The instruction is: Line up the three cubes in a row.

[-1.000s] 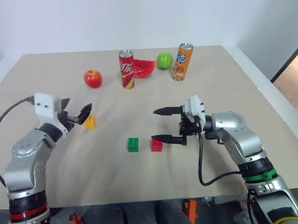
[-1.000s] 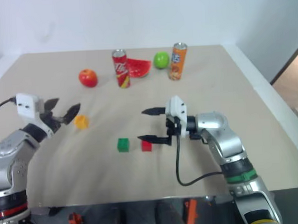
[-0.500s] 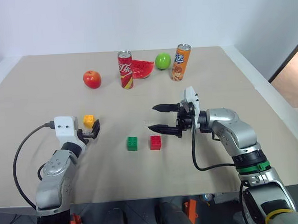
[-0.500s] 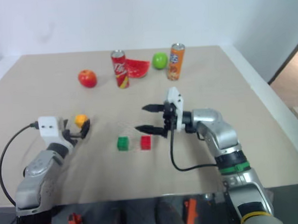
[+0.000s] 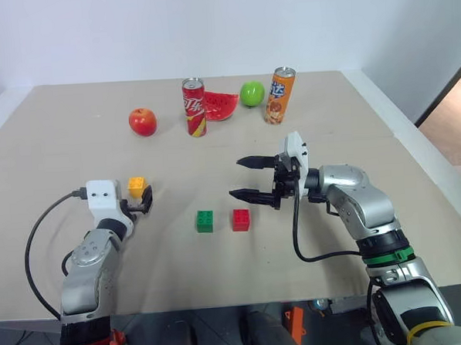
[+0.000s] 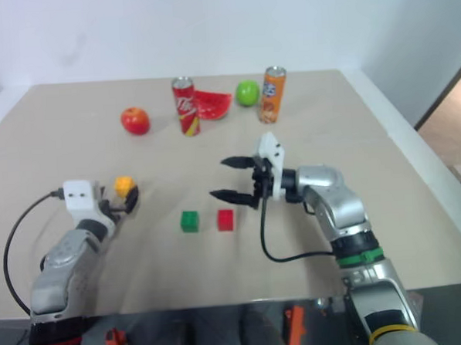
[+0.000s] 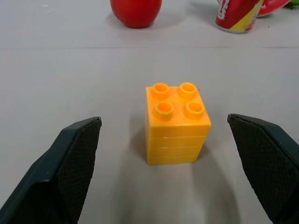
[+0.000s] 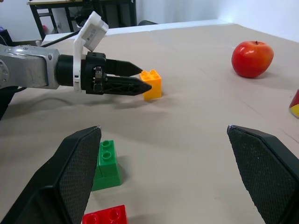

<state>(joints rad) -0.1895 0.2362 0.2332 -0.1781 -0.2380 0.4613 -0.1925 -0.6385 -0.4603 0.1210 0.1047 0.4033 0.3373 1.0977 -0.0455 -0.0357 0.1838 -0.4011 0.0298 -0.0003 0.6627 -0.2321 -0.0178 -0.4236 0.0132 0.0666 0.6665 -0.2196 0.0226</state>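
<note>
The yellow-orange cube (image 7: 176, 123) stands on the table at the left, between the two fingers of my left gripper (image 5: 141, 200), with a gap on each side. That gripper is open, low and level over the table. The green cube (image 5: 205, 221) and the red cube (image 5: 241, 219) sit side by side in the middle, a small gap between them. My right gripper (image 5: 235, 178) hangs open and empty just beyond the red cube, pointing left. In the right wrist view the left gripper (image 8: 145, 79) shows beside the yellow-orange cube (image 8: 152, 84).
Along the far side of the table (image 5: 358, 243) stand a red apple (image 5: 143, 121), a red can (image 5: 194, 106), a watermelon slice (image 5: 222, 103), a green apple (image 5: 252, 92) and an orange can (image 5: 282, 95).
My left gripper has come down to table level, and its fingers now stand either side of the yellow-orange cube. The right gripper has edged slightly away from the red cube. The cubes have not moved.
</note>
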